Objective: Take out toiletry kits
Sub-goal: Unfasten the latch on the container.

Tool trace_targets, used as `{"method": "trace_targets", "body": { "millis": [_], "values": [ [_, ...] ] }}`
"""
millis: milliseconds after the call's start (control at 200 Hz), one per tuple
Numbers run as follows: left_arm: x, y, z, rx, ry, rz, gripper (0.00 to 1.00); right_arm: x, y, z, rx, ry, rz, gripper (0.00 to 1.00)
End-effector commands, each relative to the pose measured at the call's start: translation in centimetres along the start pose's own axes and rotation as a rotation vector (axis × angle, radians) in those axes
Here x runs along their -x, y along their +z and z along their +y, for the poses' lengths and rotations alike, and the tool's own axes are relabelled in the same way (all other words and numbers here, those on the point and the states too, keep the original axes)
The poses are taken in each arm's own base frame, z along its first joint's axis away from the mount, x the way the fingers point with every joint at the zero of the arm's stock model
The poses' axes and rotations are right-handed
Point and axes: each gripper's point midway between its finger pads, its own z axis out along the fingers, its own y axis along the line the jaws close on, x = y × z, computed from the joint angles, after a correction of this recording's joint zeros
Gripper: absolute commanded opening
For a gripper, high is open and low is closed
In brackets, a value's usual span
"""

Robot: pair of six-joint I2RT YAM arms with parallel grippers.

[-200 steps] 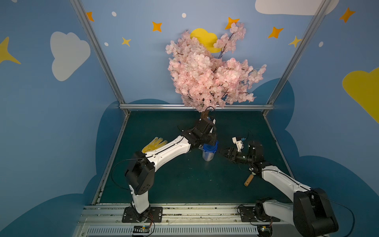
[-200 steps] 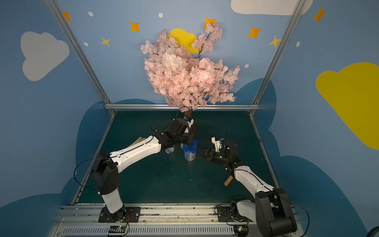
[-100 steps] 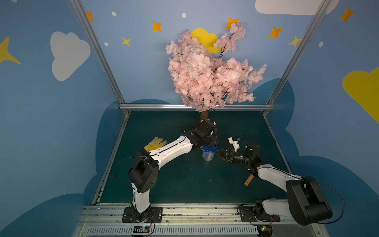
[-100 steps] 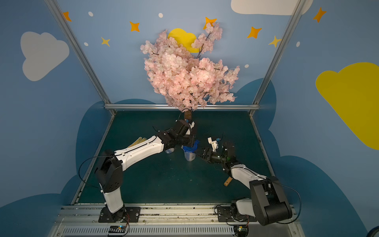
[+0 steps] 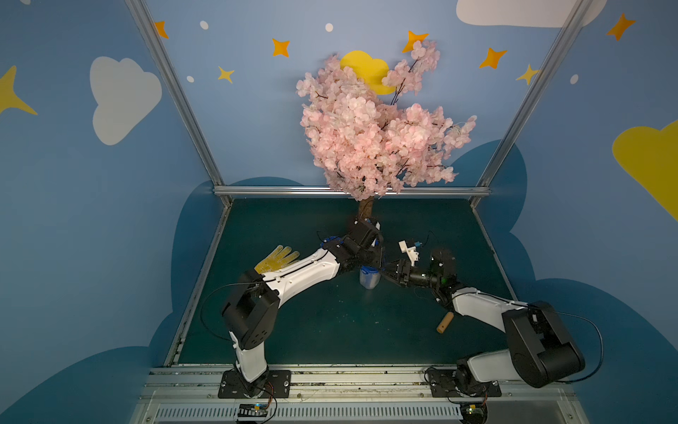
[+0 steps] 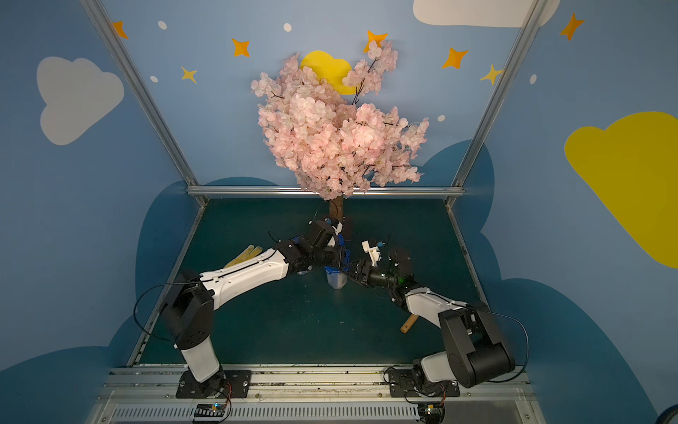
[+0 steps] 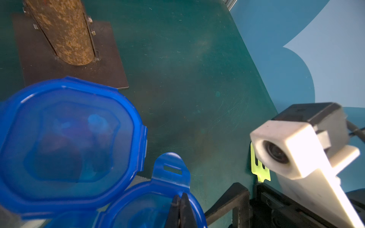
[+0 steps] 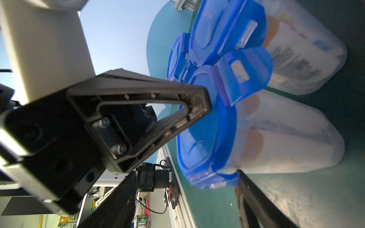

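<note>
L: my left pincer [image 7: 181, 197] together, tip on blue lid [image 7: 150, 205] | MID: clear jar [image 5: 368, 282] on surface [image 5: 330, 330], lid on, toiletry kits [image 8: 286, 142] still inside | R: my right pincer [image 8: 186, 172] has moved in, apart, straddling the jar; I'd steady it next, then unclip.

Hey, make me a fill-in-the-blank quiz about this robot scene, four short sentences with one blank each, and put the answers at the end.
1. The two clear jars side by side have ___ lids.
2. The left pincer has its jaws ___, with the tips at one lid.
3. The glove lying on the table is ___.
4. The tree at the back carries ___ blossoms.

Missing words: blue; shut; yellow; pink.
</note>
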Motion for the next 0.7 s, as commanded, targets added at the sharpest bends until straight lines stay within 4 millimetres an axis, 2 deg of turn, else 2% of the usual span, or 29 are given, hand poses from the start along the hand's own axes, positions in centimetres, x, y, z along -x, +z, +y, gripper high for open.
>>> {"method": "trace_targets", "body": {
  "millis": [0, 300, 616, 696],
  "values": [
    [-1.5, 0.1, 1.1, 0.03, -0.016, 0.043, 0.02, 1.3, 0.1, 2.1, 0.049, -0.073, -0.023, 0.75],
    [-3.4, 0.9, 2.1, 0.05, -0.057, 0.091, 0.02, 1.9, -0.1, 3.4, 0.084, -0.104, -0.046, 0.73],
    [-7.5, 1.2, 4.2, 0.082, -0.141, 0.094, 0.03, 2.0, -0.1, 3.8, 0.108, -0.1, -0.042, 0.72],
    [-8.4, 1.7, 4.4, 0.094, -0.143, 0.106, 0.02, 2.0, 0.0, 3.6, 0.108, -0.094, -0.037, 0.68]
  ]
}}
